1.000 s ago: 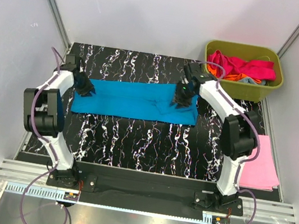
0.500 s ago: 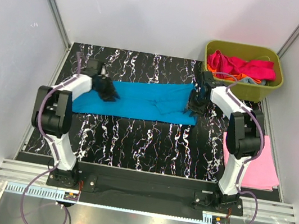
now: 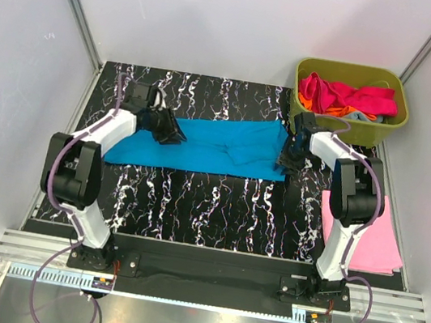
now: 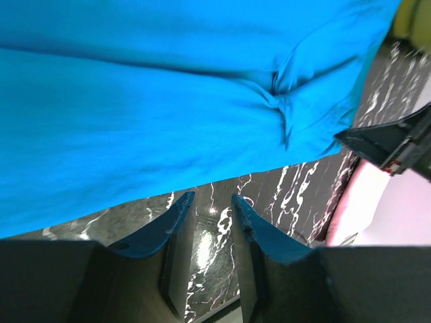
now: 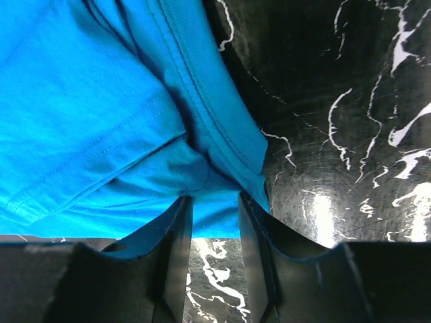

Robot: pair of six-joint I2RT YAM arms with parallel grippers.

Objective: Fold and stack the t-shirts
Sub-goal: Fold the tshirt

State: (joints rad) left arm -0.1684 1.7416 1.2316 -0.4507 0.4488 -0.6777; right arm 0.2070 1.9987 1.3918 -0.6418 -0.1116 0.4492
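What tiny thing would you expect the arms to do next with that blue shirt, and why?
Probably the right gripper should dip and close on the hem of the cyan t-shirt. Its open jaws sit right at the strip's right end, the left gripper hovers open toward the other end, and the long strip is not yet folded across.

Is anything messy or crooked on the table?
Yes. The bright cyan-blue cloth t-shirt lies slanted across the black marbled table, with a bunched crease near its right end. Red and orange shirts sit jumbled in the olive-green plastic tub.
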